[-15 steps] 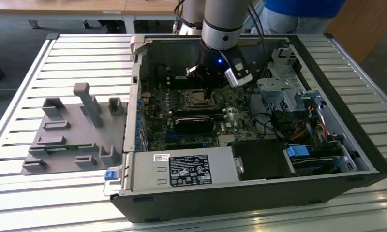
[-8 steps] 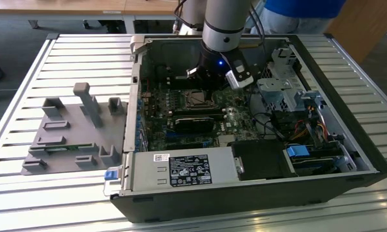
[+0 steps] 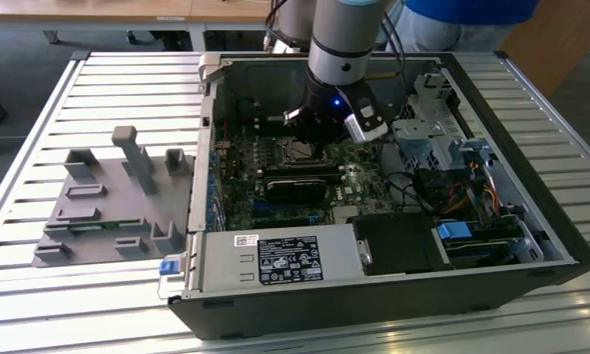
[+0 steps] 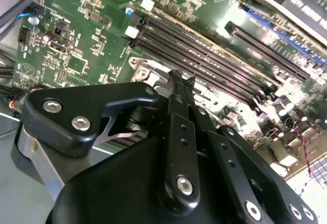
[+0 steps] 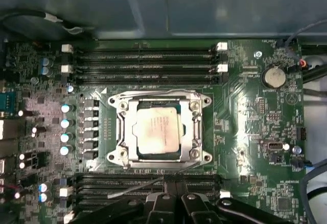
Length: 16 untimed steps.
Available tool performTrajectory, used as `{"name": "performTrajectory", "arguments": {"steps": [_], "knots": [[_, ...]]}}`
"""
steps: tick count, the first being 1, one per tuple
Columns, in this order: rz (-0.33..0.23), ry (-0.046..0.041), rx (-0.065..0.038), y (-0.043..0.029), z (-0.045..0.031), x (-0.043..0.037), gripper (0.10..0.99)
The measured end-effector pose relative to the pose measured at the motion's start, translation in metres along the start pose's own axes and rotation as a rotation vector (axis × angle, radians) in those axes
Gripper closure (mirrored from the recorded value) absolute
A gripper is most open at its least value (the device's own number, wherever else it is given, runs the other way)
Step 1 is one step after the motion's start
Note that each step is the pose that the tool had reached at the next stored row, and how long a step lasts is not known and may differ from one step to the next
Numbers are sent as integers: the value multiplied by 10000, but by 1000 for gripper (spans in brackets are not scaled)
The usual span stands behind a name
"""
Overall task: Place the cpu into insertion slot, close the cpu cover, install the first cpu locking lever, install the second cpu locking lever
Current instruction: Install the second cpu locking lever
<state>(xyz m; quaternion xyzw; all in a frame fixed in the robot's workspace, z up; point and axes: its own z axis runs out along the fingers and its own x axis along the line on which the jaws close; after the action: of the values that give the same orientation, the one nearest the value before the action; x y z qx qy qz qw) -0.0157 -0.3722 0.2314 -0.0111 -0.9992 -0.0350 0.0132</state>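
Green board (image 5: 240, 111) fills the floor of one open black case (image 3: 531, 243), which lies on a slatted metal table (image 3: 39, 110). One cpu (image 5: 157, 131), pale and square, sits in the slot (image 5: 159, 127) near the middle of the board. The cover (image 5: 191, 127), a silver frame with a square window, lies flat over the slot so the cpu's face shows through it. Of two thin silver levers (image 5: 153, 90), one runs along the slot's edge on the side toward the upper memory slots (image 5: 145, 60) and one sticks out at an angle over the lower bank (image 5: 133, 182); whether the first is latched cannot be told. The upper bank counts four long black slots, each empty; the lower bank has at least three, partly hidden by the gripper's black linkage.

One gripper (image 3: 320, 133) hangs from the arm (image 3: 344, 37) inside the case, just above the slot in the exterior view, with a blue light glowing on its wrist. In the second wrist view its black fingers (image 4: 179, 88) meet at a narrow tip with no gap between them and nothing gripped, held near the slot's corner.

On the table at the exterior view's left rests one grey fixture tray (image 3: 108, 206) with several upright posts. One person in blue (image 3: 453, 18) stands beyond the case.
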Motion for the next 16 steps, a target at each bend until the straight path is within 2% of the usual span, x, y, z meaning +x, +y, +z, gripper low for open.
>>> {"name": "performTrajectory", "arguments": {"steps": [9, 12, 13, 15, 16], "knots": [[-2, 1, -36, -13, 7, 232, 980], [-2, 1, -67, -20, 13, 261, 980], [-3, 4, -98, -22, 15, 261, 980], [-9, 10, -355, -36, 16, 264, 980], [-12, 12, -452, -47, 15, 265, 980]]}}
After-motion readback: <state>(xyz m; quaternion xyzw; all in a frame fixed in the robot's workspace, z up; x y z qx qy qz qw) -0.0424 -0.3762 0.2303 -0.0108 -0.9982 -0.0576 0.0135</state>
